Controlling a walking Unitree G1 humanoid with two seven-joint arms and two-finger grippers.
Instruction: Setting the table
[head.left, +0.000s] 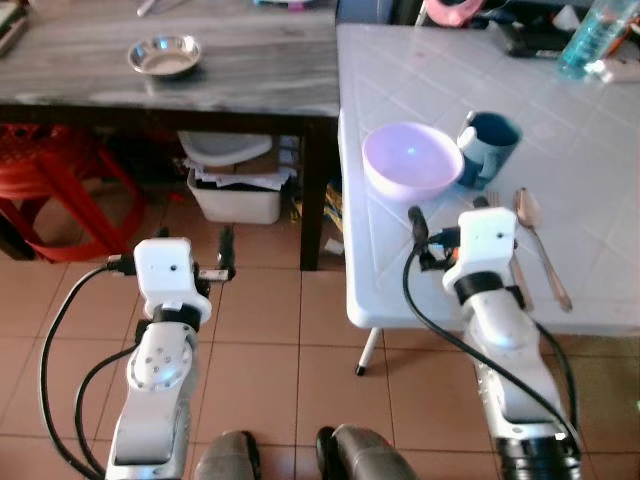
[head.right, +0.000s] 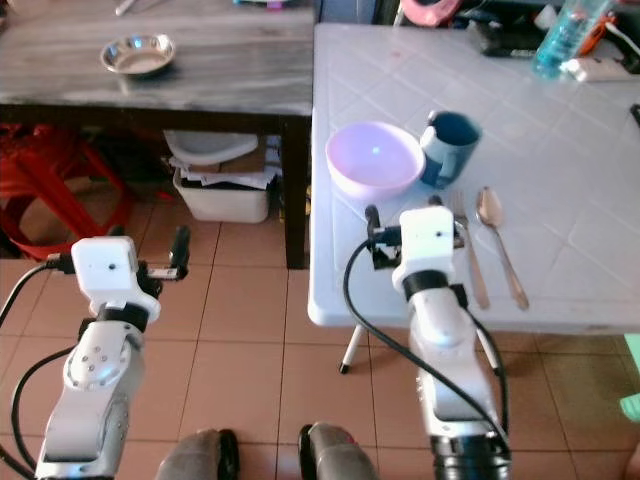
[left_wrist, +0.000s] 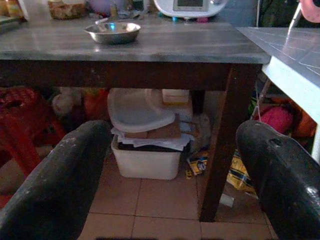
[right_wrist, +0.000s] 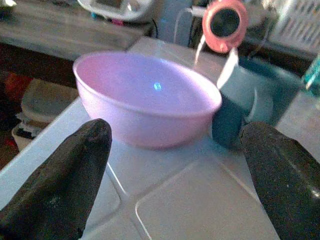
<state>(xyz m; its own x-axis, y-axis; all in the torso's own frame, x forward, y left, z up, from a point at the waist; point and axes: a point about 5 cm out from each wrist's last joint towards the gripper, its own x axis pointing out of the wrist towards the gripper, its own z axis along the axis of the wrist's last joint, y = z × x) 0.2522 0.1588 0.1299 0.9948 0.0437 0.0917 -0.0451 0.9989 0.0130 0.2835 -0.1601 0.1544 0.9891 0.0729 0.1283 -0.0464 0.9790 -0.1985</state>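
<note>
Right end effector (right_wrist: 170, 165) gapes empty over the white worktop (head.left: 600, 150), near the lilac bowl (head.left: 411, 160); teal mug (head.left: 490, 145) touches it right, spoon (head.left: 540, 245) nearer. Left end effector (left_wrist: 165, 165) spread, over floor.

Terracotta tile floor (head.left: 260, 340); dark wooden table (head.left: 200, 70); white table (head.left: 560, 250) adjoining.

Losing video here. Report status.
Right gripper open over white table, facing pink bowl. Left gripper open, idle over floor. Mug touches bowl; fork, spoon alongside.
</note>
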